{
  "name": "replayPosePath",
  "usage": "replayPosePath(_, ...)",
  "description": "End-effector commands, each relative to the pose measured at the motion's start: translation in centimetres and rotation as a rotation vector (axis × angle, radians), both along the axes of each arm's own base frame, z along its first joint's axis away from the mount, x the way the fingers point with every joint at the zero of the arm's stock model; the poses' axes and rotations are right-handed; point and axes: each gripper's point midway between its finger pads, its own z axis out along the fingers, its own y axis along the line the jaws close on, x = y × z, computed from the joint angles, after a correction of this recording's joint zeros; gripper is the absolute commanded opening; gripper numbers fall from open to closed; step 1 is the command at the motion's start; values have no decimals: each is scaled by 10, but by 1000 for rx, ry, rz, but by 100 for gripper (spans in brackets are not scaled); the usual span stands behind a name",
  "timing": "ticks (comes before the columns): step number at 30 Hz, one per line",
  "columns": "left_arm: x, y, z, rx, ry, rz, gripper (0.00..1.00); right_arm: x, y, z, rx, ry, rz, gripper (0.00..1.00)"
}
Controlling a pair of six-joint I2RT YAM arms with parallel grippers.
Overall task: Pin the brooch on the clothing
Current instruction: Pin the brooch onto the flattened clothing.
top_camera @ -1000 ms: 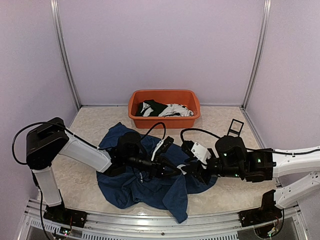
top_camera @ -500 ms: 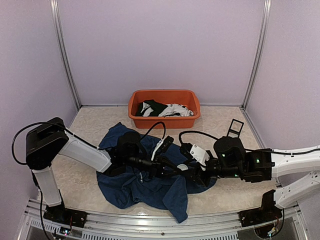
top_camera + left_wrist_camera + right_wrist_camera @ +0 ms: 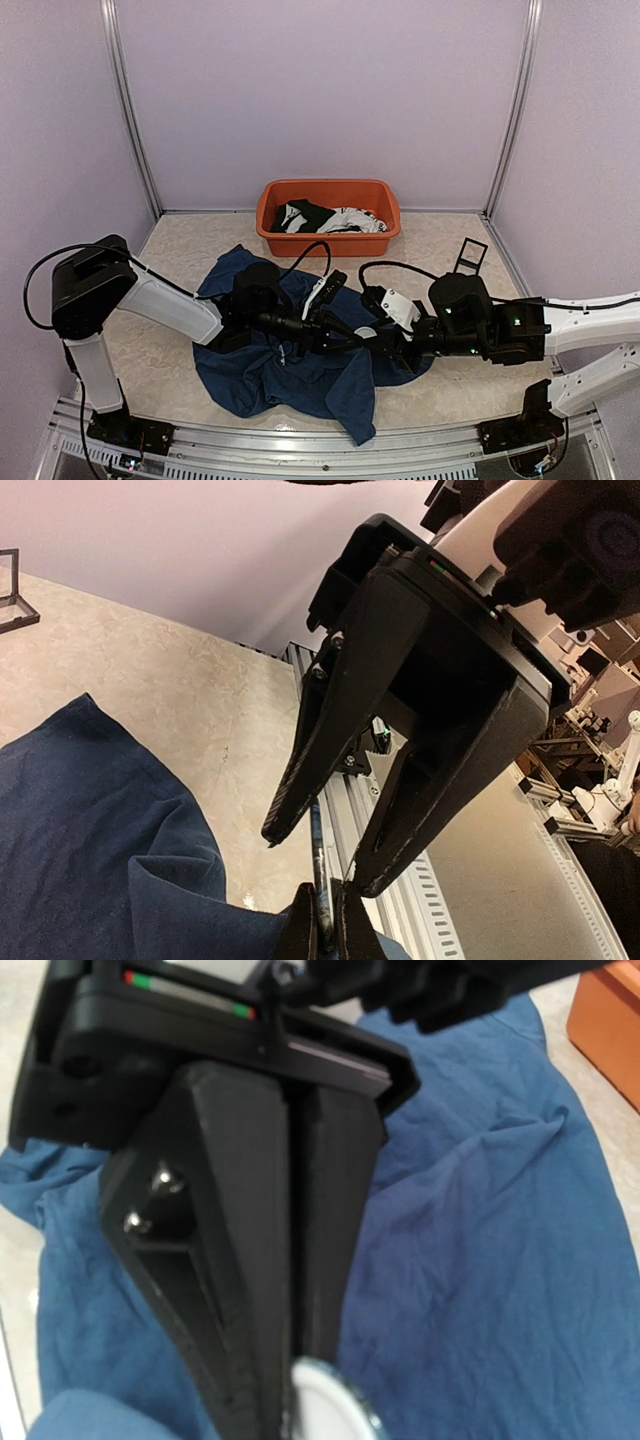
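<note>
The navy T-shirt (image 3: 280,375) lies crumpled on the table in front of the orange tub; it also shows in the left wrist view (image 3: 90,830) and the right wrist view (image 3: 480,1260). My left gripper (image 3: 345,336) is shut on the round white brooch (image 3: 366,332) above the shirt's right part. In the left wrist view the brooch (image 3: 322,880) stands edge-on in my left gripper (image 3: 325,932). My right gripper (image 3: 318,863) faces it, jaws open on either side of the brooch's edge. In the right wrist view the left gripper (image 3: 290,1370) holds the brooch (image 3: 325,1400).
The orange tub (image 3: 275,235) at the back holds black and white garments (image 3: 330,218). A small black frame stand (image 3: 470,255) is at the right rear. The table's metal front rail (image 3: 400,910) runs just below the grippers.
My right gripper has edged a little left, closer to the left gripper and the brooch. The left arm and the shirt have stayed put.
</note>
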Motion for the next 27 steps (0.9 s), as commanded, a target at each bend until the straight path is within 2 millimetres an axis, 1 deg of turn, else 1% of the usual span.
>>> replayPosePath(1,-5,-2,14,-43,-18,-27,0,-4,-5,0,-9,-9,4,28)
replayPosePath(7,-6,-2,12,-41,-12,-33,0,-3,-7,0,-16,-10,-2,24)
replayPosePath(16,-7,-2,11,-46,3,-49,0,-1,-10,-2,-50,-41,4,23)
replayPosePath(27,-9,-4,8,-39,18,-68,0,-1,-2,-10,-86,-14,16,15)
